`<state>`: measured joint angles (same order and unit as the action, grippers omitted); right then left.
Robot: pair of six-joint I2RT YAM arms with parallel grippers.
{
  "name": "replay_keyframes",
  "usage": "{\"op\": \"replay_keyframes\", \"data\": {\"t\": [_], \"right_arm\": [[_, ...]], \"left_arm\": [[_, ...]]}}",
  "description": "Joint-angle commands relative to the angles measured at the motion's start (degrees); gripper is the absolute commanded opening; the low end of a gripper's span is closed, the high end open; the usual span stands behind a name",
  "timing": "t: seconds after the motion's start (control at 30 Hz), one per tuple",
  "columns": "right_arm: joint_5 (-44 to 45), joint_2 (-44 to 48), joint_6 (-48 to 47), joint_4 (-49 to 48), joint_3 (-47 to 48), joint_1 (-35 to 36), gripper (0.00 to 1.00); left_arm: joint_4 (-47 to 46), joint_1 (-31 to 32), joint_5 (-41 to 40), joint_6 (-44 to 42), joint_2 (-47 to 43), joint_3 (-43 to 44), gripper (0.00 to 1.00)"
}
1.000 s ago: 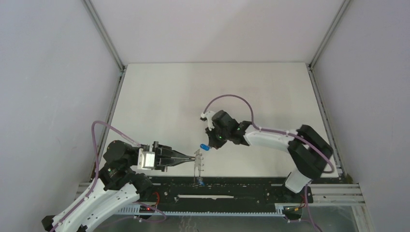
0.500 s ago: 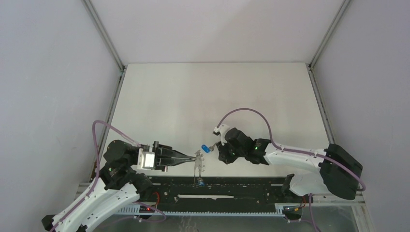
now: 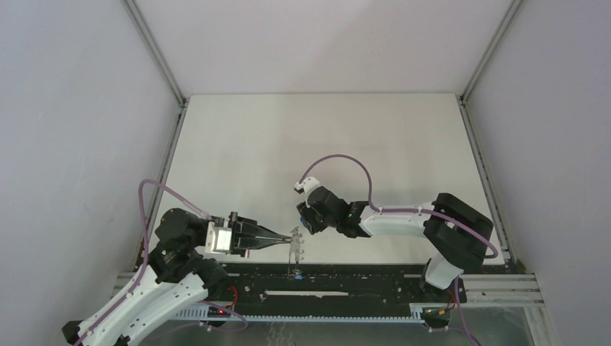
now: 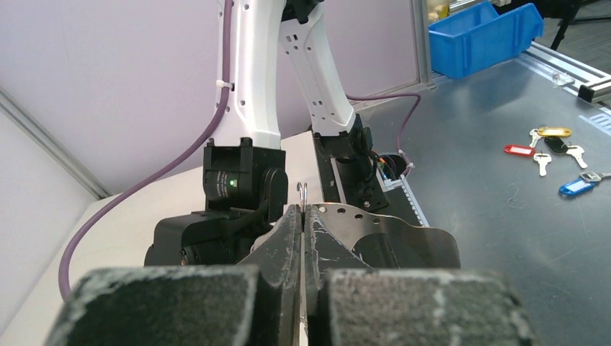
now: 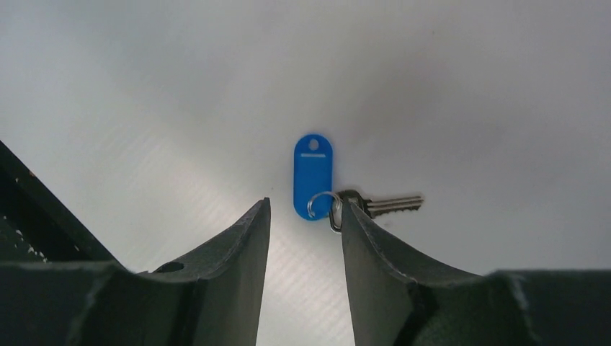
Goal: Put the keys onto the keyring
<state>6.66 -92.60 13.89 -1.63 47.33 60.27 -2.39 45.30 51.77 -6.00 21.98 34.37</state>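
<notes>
The left fingers (image 4: 284,241), pinching the keyring (image 3: 295,249), held it near the middle of the surface's near edge. Close by, the right fingers (image 5: 234,249) stood spread over a blue-tagged key (image 5: 313,176) lying flat on the surface (image 5: 468,86).

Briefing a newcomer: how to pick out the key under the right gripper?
On the white table, look between the open fingers of the right gripper. The key lies flat, silver, ringed to an oblong blue tag; the keyring is pinched in the left gripper.
</notes>
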Motion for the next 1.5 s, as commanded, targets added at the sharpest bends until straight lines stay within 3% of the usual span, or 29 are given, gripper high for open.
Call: {"op": "replay_keyframes", "data": {"t": [0.0,0.87,1.3,1.47], "right_arm": [[4.1,-2.4,0.0,-2.3,3.4,1.1,0.50],[4.0,-6.5,2.9,-1.0,3.8,0.1,0.40],[5.4,-1.3,1.3,-1.6,1.8,-0.6,0.03],[3.8,0.8,1.5,-2.8,0.0,-1.3,0.00]], "left_arm": [[-1.4,-0.5,0.7,0.1,-0.6,-0.6,0.00],[-1.9,-1.2,0.7,0.6,-0.5,0.5,0.00],[-2.3,-1.3,0.7,0.7,0.0,0.9,0.00],[-2.6,-1.2,0.6,0.7,0.2,1.1,0.00]]}}
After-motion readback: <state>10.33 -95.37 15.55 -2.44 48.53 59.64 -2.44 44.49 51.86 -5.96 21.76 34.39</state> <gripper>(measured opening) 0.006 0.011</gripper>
